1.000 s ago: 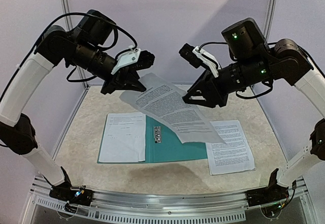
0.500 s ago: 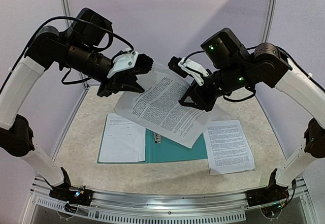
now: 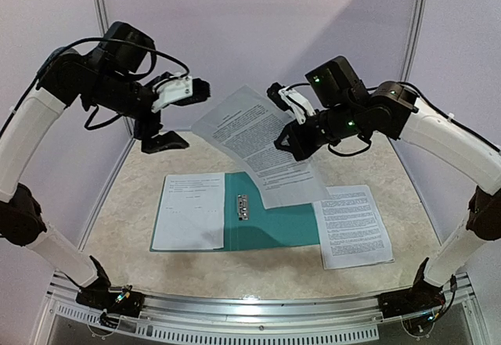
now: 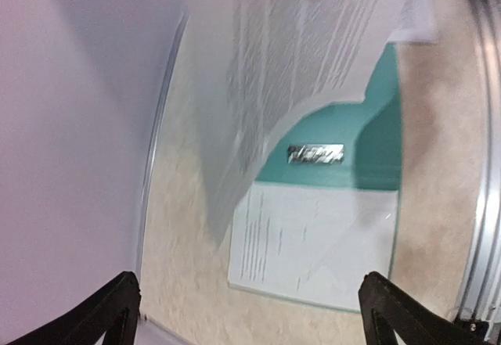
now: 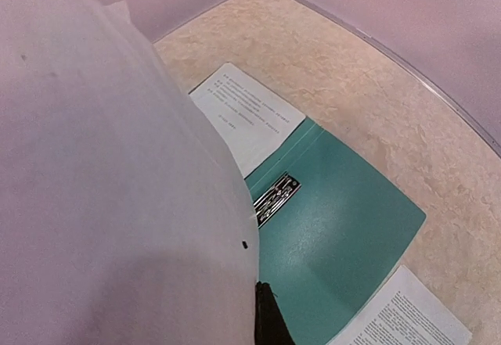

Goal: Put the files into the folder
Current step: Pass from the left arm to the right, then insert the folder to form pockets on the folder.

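**DESK:** What does this one show?

**OPERATOR:** A handover in mid-air. My right pincer point(image 3: 286, 143) is pressed together on one edge of a printed sheet point(image 3: 250, 145), which hangs tilted above the open folder point(image 3: 282, 224) and its clip point(image 3: 243, 206). My left pincer point(image 3: 182, 116) is spread wide, clear of the paper. A second sheet point(image 3: 188, 212) lies on the folder's left cover, and a third sheet point(image 3: 356, 228) is on the counter point(image 3: 129, 204) just beside the folder.

**DESK:** How do you land it well?

**OPERATOR:** I'd lower it slowly and let the low corner touch first. Then I'd square the page inside the cover edges — not across the clip. With a one-sided grip the paper flops, so no swinging.

**DESK:** Any writing you can read?

**OPERATOR:** Dense black text on two sheets and just a few lines on the one on the folder's left cover, too small to read. I see no brand or label.
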Robot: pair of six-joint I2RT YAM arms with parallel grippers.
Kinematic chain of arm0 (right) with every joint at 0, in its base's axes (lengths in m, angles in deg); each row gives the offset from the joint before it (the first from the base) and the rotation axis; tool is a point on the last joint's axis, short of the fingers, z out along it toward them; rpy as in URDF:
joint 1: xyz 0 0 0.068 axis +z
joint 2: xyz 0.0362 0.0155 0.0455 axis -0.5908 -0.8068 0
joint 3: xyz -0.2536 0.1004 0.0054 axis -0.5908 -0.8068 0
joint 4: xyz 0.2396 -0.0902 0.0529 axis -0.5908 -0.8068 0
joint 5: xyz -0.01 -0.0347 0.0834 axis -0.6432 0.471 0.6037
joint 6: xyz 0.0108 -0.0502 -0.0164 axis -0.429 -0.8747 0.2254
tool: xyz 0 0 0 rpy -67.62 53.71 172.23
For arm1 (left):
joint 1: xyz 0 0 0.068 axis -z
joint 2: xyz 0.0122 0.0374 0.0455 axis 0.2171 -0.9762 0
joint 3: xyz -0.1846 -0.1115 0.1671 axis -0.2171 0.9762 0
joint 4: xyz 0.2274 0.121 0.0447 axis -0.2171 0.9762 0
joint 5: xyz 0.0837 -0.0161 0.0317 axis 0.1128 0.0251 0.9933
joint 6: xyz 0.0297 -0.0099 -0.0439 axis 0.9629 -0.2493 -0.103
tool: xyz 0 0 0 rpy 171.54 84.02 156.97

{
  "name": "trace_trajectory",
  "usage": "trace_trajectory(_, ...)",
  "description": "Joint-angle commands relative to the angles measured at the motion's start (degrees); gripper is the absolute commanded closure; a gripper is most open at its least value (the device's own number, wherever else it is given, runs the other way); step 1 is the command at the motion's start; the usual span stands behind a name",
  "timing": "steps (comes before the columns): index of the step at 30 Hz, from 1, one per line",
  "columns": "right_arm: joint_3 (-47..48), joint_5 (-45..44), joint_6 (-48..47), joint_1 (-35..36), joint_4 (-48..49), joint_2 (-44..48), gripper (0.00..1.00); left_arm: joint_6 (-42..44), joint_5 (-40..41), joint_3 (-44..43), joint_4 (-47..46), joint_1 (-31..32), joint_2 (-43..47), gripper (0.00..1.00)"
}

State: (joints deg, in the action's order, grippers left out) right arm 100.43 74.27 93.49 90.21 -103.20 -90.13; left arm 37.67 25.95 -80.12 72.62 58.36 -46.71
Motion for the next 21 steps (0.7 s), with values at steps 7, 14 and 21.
trace_trajectory(7,-2.34,16.74,14.55,-6.2,32.43,-15.07,1.0,3.68,5.68,35.29,-3.88,-31.22,15.51,0.0)
trace_trajectory(14,-2.32,24.62,21.34,-6.84,46.09,-27.97,1.0,8.37,9.48,66.07,-18.35,-36.59,20.71,0.05)
trace_trajectory(21,-6.16,23.95,22.3,-7.33,53.69,-33.5,1.0,6.63,6.26,76.71,-27.71,-36.05,18.31,0.11)
